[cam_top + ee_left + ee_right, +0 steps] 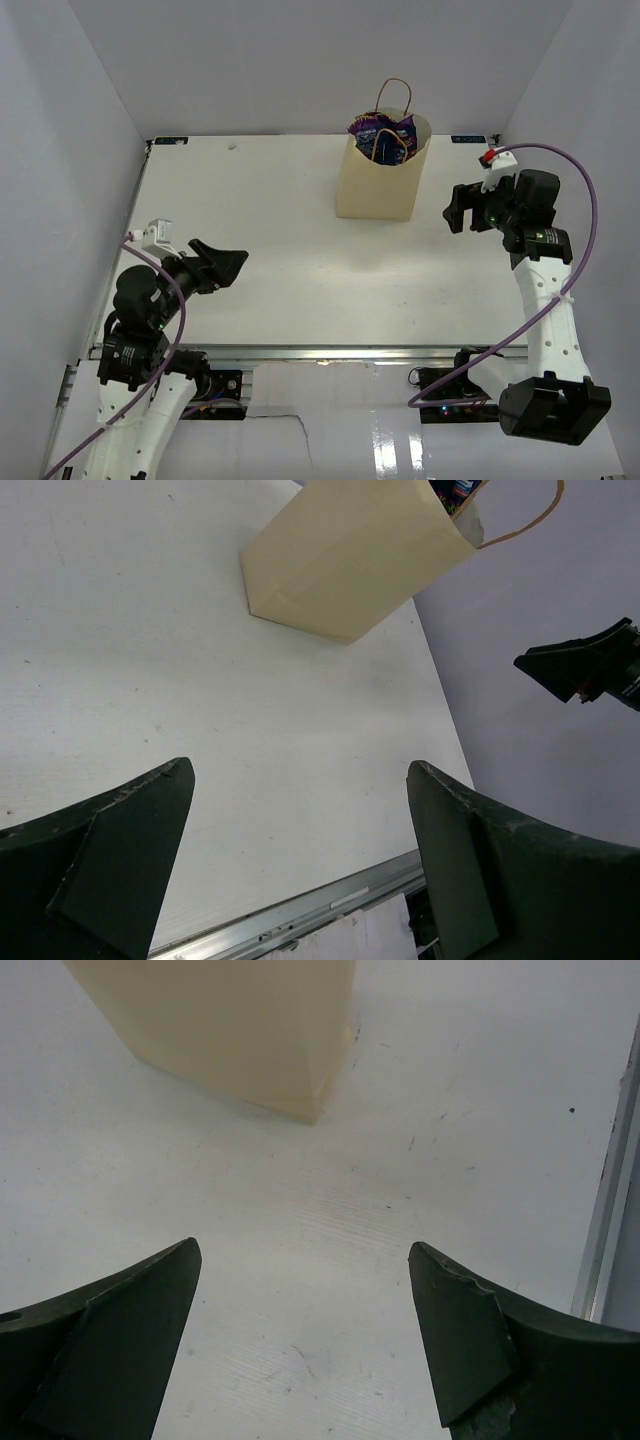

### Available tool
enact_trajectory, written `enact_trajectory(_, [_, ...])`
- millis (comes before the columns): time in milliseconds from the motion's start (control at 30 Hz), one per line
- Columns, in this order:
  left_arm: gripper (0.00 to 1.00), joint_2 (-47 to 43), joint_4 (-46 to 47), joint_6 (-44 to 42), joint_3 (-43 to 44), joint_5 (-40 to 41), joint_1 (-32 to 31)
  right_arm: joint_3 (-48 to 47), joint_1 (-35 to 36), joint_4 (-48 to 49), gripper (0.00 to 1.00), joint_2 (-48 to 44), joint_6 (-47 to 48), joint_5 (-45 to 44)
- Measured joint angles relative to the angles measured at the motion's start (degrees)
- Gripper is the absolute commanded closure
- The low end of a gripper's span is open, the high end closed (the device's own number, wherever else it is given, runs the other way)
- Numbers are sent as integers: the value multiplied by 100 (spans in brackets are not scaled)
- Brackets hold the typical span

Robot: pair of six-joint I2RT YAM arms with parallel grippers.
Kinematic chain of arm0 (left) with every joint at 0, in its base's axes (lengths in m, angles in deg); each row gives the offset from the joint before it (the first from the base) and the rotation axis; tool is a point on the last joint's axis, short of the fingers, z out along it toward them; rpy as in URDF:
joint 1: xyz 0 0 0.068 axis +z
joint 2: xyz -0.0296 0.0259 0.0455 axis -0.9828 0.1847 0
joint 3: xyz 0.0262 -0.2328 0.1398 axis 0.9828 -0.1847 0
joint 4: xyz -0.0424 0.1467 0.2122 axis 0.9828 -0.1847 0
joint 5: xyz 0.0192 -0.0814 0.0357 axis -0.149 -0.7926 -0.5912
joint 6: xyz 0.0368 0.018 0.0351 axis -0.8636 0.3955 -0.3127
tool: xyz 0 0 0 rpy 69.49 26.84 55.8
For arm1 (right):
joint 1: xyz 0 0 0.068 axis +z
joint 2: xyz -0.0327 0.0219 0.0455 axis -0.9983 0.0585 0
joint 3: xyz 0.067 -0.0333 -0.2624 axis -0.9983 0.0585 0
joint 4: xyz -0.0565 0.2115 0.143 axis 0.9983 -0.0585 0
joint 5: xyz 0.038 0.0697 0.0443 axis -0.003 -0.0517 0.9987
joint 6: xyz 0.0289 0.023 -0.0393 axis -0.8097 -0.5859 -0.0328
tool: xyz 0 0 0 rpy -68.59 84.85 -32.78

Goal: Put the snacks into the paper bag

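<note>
The tan paper bag (378, 180) stands upright at the back middle of the white table, one brown loop handle up. Dark blue-purple snack packets (383, 133) fill its open top. The bag also shows in the left wrist view (350, 555) and its lower corner in the right wrist view (240, 1025). My left gripper (228, 265) is open and empty near the table's left front. My right gripper (458, 212) is open and empty, right of the bag. No loose packets show on the table.
The white table (300, 260) has a metal rail along its front edge (320, 352). Grey walls close in the left, back and right sides. The right arm's fingers show at the right of the left wrist view (585, 665).
</note>
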Motion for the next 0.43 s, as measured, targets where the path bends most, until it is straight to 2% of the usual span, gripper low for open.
enact_trajectory(433, [2,-402,-323,7,74,313,0,-7,0,66,10,-7,-177,-317])
